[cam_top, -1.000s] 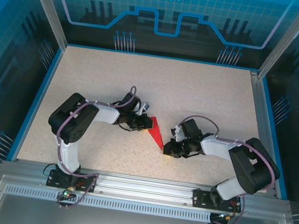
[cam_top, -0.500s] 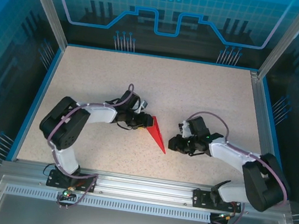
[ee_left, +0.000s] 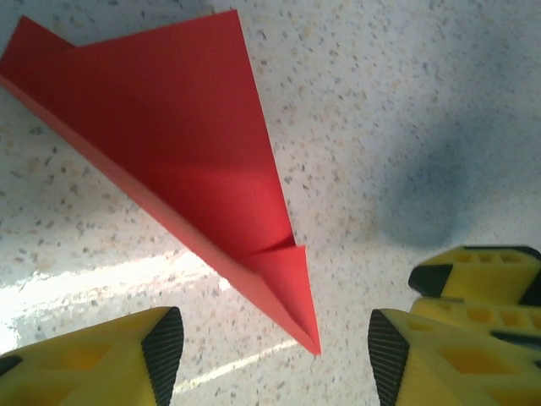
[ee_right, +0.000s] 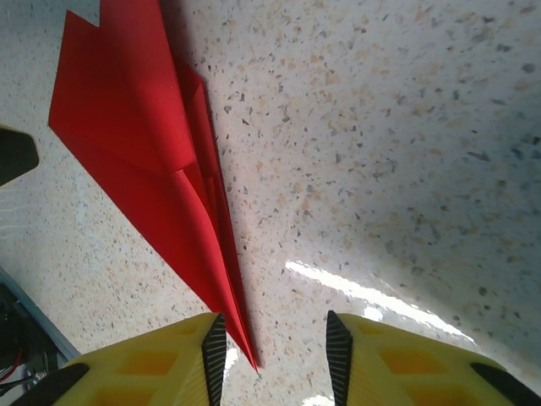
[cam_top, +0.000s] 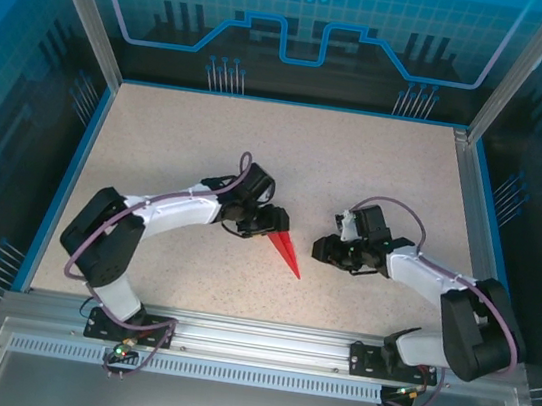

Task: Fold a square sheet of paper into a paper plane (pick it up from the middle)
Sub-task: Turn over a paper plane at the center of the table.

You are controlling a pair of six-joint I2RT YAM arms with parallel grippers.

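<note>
Seen from above, a metal rail (cam_top: 262, 341) runs across the near edge, with the two arm bases bolted to it. Beyond it lies the tabletop (cam_top: 377, 167), a cream surface speckled with fine dark and tan flecks and edged by a thin blue border (cam_top: 71, 175). In the wrist views, bright streaks of glare cross it.

A red paper plane (cam_top: 285, 252) lies flat near the middle of the tabletop, between the two arms. It is a narrow, long-pointed dart, its tip aimed toward the near right and its wide end toward the far left. The paper is bright, even red with crisp creases.

The left end effector (cam_top: 265, 228) sits at the plane's wide end, with yellow, black-padded fingers (ee_left: 165, 351) spread well apart. In the left wrist view a sharp corner of the plane (ee_left: 194, 161) rests on the tabletop between them, and neither finger touches it. A thick folded edge runs along one long side, and a small triangular flap sits near the corner.

The right end effector (cam_top: 319, 251) is just to the right of the plane, apart from it, its fingers (ee_right: 338, 355) parted with bare tabletop between them. In the right wrist view the plane's (ee_right: 152, 161) fine tip ends just beside the left finger, and layered folds run down its length.

Farther back, aluminium posts (cam_top: 82, 5) frame an enclosure of translucent blue panels (cam_top: 307, 16) printed with grid lines, circuit-like tracks and a gear.
</note>
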